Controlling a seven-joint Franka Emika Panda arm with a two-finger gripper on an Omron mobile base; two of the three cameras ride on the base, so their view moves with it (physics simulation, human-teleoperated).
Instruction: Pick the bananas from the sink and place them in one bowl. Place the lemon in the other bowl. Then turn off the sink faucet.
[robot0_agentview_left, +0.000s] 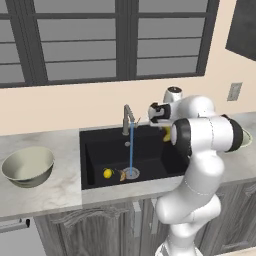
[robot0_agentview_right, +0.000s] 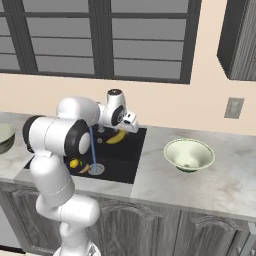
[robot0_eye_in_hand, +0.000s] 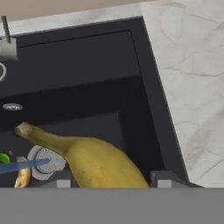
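Water ran in a thin blue stream from the sink faucet (robot0_agentview_left: 128, 116) down to the round drain (robot0_agentview_left: 131, 173) of the black sink (robot0_agentview_left: 95, 150). On the sink floor, just left of the drain, lay the lemon (robot0_agentview_left: 107, 173), with one small brown-blotched banana (robot0_agentview_left: 122, 175) between it and the drain.

The gripper (robot0_eye_in_hand: 113, 181) hung above the right part of the basin, its two fingertips (robot0_eye_in_hand: 162, 179) set on either side of a second banana (robot0_eye_in_hand: 98, 162), pinching it; this banana (robot0_agentview_right: 116, 137) was lifted clear of the sink floor, beneath the hand.

On the marble bench (robot0_agentview_left: 55, 187), the grey-beige bowl (robot0_agentview_left: 28, 166) stood well to the left of the sink. The paler, green-tinged bowl (robot0_agentview_right: 189, 154) stood on the bench to the right of the sink, apart from its edge.
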